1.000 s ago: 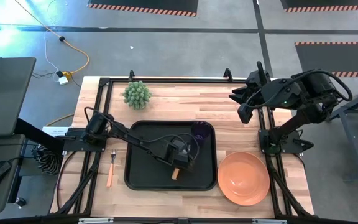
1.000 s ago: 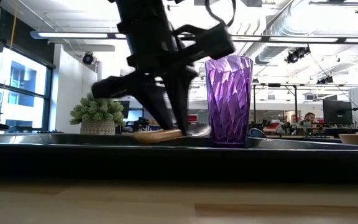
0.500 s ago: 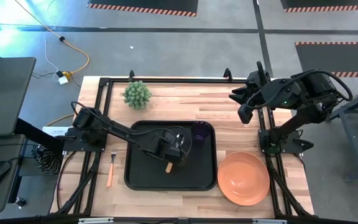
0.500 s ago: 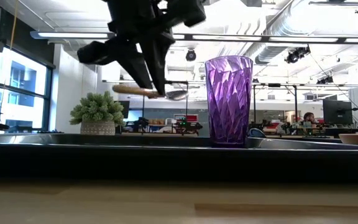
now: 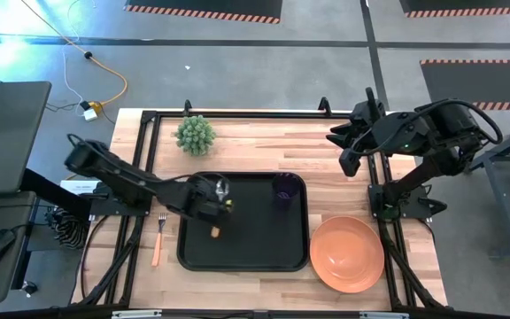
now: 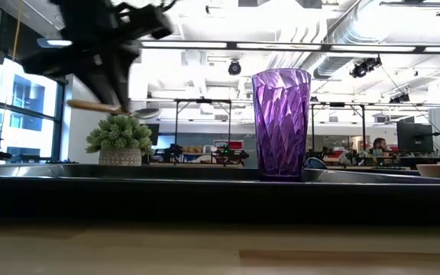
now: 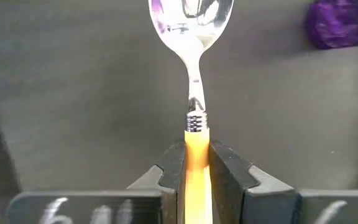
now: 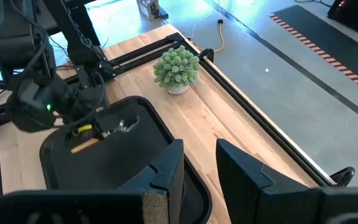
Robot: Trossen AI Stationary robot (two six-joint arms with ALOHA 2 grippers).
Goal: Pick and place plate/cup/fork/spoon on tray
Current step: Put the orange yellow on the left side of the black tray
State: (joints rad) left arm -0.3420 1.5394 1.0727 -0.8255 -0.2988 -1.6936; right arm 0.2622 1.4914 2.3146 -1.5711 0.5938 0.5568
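Note:
My left gripper (image 5: 217, 206) is shut on the spoon (image 5: 220, 209), which has a silver bowl (image 7: 191, 22) and an orange handle, above the left half of the black tray (image 5: 277, 252). In the low view the spoon (image 6: 113, 108) hangs high over the tray rim (image 6: 205, 174). The purple cup (image 5: 283, 188) stands upright on the tray's far right part. The orange plate (image 5: 346, 252) lies on the table right of the tray. The fork (image 5: 158, 239) lies on the table left of the tray. My right gripper (image 8: 197, 168) is open and empty at the table's far right. My left gripper pinches the spoon's orange handle (image 7: 195, 140) between its two fingers, just behind the metal collar at the bowl end. The fingers come from above and lie across the handle. The spoon is lifted clear of the tray, about level, with its bowl toward the far edge.
A spiky green plant in a pot (image 5: 195, 133) stands on the table beyond the tray's far left corner. The black frame rails (image 5: 237, 113) run along the table's edges.
My left gripper has risen and gone toward the table's left edge with the spoon. The spoon was already in my left gripper, low over the tray near the cup; it is now lifted clear and stays about level over the tray's left half.

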